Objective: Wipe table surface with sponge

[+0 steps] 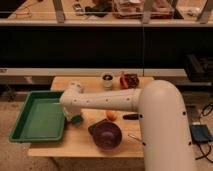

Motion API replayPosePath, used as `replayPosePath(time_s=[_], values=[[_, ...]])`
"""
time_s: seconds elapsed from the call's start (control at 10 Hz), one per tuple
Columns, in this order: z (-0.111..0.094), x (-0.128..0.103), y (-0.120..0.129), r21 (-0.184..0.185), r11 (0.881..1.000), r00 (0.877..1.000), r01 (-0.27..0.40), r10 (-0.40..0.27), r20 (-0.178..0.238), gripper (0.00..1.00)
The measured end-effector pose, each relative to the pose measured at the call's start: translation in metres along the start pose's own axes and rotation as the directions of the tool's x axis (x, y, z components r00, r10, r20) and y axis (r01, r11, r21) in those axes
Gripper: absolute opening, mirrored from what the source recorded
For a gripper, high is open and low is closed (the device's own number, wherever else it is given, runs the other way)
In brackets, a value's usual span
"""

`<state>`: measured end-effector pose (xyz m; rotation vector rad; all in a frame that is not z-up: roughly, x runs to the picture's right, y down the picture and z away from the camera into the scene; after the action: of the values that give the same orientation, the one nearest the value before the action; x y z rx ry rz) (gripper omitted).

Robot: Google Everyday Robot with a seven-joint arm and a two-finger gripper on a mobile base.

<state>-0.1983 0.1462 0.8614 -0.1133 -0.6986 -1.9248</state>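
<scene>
The teal-green sponge (77, 119) rests on the light wooden table surface (75, 144), just right of the green tray's edge. My gripper (75, 114) points down from the white wrist straight onto the sponge and is shut on it, pressing it against the tabletop. The wrist hides most of the fingers and the top of the sponge. My white arm stretches in from the right across the middle of the table.
A large green tray (39, 118) fills the table's left end. A purple bowl (106, 135) sits at the front, with an orange (111, 115) and a black marker (131, 116) behind it. A cup (107, 80) and a red-brown packet (130, 80) stand at the back edge.
</scene>
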Motion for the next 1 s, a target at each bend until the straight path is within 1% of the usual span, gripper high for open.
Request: replayPosePath(time_s=[0.1,0.2,0.3,0.4,0.6,0.7,0.8,0.9,1.0], values=[[0.009,0.015,0.018,0.01,1.0,1.0,-0.024,0.024,-0.002,0.1],[0.013,0.024,0.03,0.013,0.999,0.999,-0.044,0.044,-0.007,0.1],[0.016,0.033,0.047,0.014,0.997,0.996,-0.081,0.081,-0.02,0.1],[0.014,0.036,0.066,0.014,0.993,0.992,-0.117,0.118,-0.036,0.1],[0.002,0.036,0.107,0.016,0.983,0.979,-0.185,0.185,-0.081,0.1],[-0.014,0.035,0.127,0.008,0.975,0.968,-0.224,0.223,-0.114,0.1],[-0.025,0.036,0.134,0.0,0.97,0.963,-0.241,0.239,-0.126,0.1],[-0.034,0.037,0.138,-0.006,0.967,0.96,-0.255,0.252,-0.123,0.1],[-0.038,0.036,0.14,-0.011,0.963,0.957,-0.27,0.267,-0.111,0.1]])
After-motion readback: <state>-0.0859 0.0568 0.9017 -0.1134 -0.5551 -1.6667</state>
